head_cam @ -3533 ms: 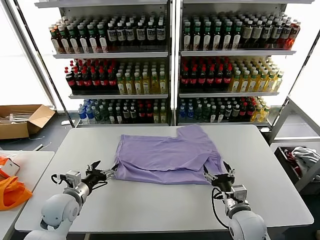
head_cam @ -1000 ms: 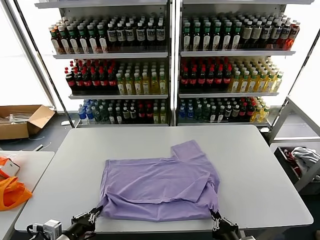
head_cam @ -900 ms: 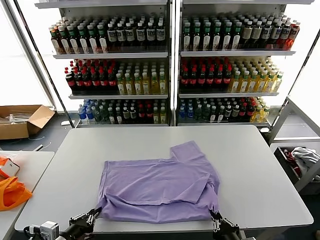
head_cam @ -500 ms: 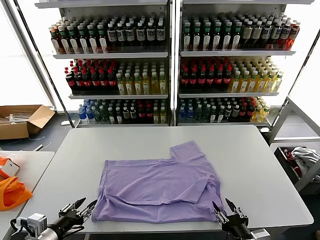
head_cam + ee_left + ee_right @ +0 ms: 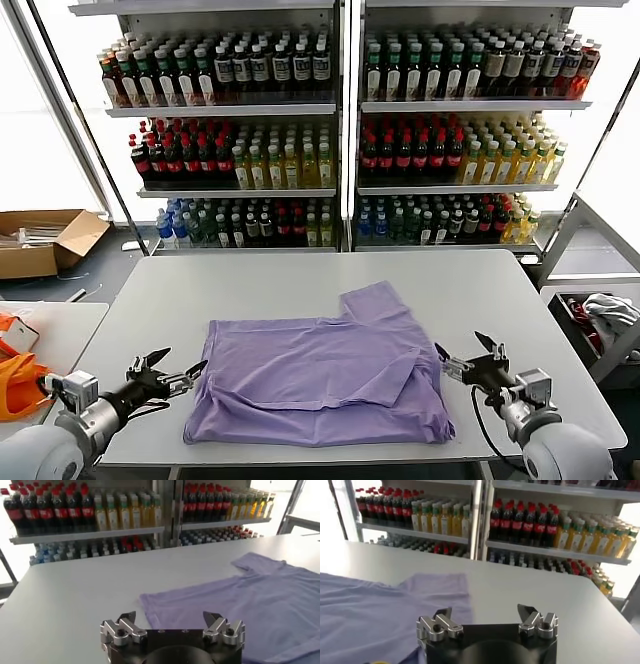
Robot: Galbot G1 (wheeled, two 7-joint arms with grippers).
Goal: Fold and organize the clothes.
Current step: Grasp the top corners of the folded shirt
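Observation:
The lavender T-shirt (image 5: 320,380) lies flat on the white table (image 5: 300,280), near the front edge, with one short sleeve pointing toward the far side. My left gripper (image 5: 180,364) hovers open just off the shirt's left edge, holding nothing. My right gripper (image 5: 461,350) hovers open beside the shirt's right edge, also empty. In the left wrist view the open gripper (image 5: 169,616) faces the shirt (image 5: 240,600) across bare table. In the right wrist view the open gripper (image 5: 484,610) points past the shirt's sleeve (image 5: 370,610). The print is not showing.
Shelves of bottles (image 5: 340,130) stand behind the table. An orange bag (image 5: 25,385) lies on a side table at the left, with a cardboard box (image 5: 45,238) on the floor beyond. A bin of cloth (image 5: 600,315) sits at the right.
Both grippers have opened, let go of the shirt's near corners, and moved outward and forward beside it. The shirt, dragged toward the front edge earlier, now lies still.

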